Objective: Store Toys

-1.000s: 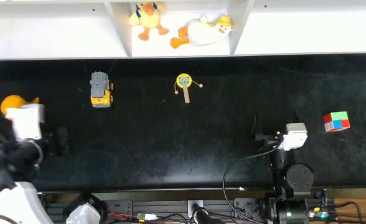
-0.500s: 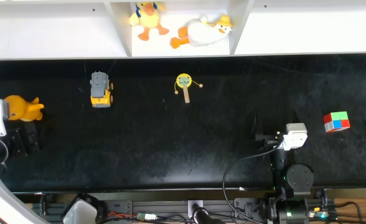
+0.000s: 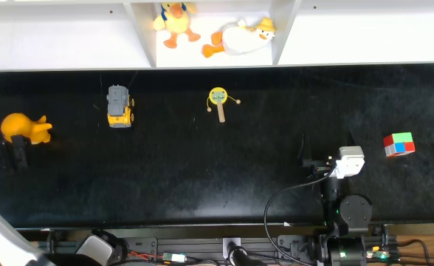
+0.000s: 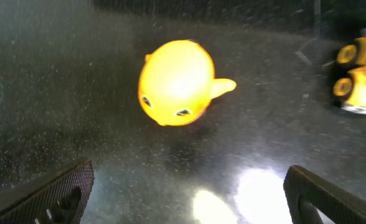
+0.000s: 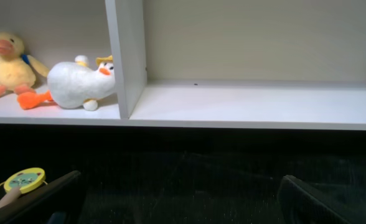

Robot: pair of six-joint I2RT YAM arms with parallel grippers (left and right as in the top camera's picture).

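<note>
The left gripper [image 4: 189, 190] hangs near the round orange plastic animal toy [image 4: 178, 83], fingers spread wide, probably to straddle it. The toy lies on the black tabletop [image 3: 202, 170], well apart from the white shelf [image 3: 69, 37]. The right gripper [image 5: 183, 199], likewise spread, faces the shelf.

Toy truck [image 4: 359, 79] cut off at edge; rattle [image 5: 22, 181] partly cut off.
</note>
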